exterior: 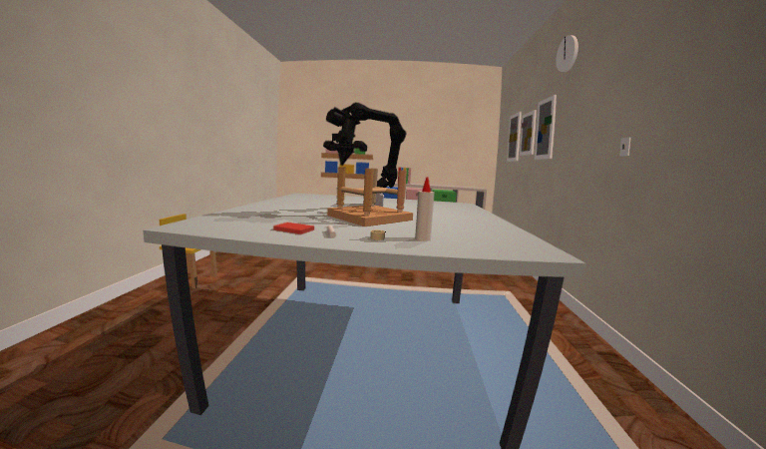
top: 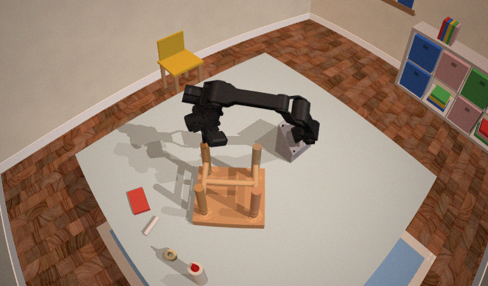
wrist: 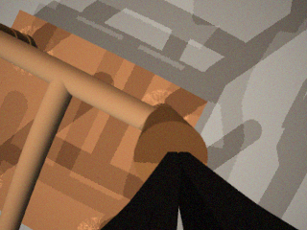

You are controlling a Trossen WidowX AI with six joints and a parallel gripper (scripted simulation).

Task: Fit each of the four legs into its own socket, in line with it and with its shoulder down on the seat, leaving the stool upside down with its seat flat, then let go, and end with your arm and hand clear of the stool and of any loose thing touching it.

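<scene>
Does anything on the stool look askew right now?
No. The back-left leg, just below the shut, empty claw, stands upright like the other three. The seat lies flat.

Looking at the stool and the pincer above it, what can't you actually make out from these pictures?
- Whether each leg's shoulder sits down on the seat: too small in the top and exterior views.
- The far left leg's top and any gap to the shut pincer: the pincer overlaps it from above.
- Most of the stool in the wrist view: cut off by the edges and covered by the black fingers.
</scene>
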